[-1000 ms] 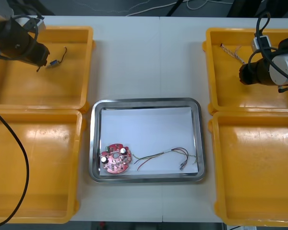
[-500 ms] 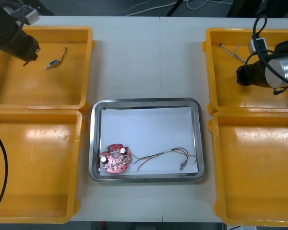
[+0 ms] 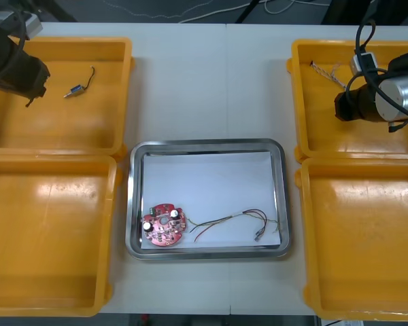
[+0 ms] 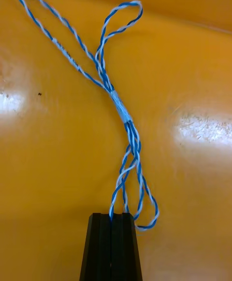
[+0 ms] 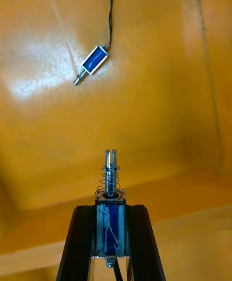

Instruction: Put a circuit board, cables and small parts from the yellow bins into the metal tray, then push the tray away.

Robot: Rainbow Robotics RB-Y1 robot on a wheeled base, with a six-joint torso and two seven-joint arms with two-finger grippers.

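Jaws, left: my left gripper (image 5: 110,208) is clamping a small metal part (image 5: 110,184) by its blue body, with the spring and pin poking past my fingertips.
Jaws, right: my right gripper (image 4: 111,215) is pinching one strand of the twisted blue and white cable (image 4: 121,109).
Risk, left: the slick part may be twisting out during the carry.
Risk, right: the thin strand may be sliding free, or its trailing loops may be snagging the bin wall.
Pose, left: hovering over the far-left yellow bin (image 3: 61,129), ten o'clock from the metal tray (image 3: 207,144).
Pose, right: hanging low in the far-right yellow bin (image 3: 319,129), two o'clock from the tray.
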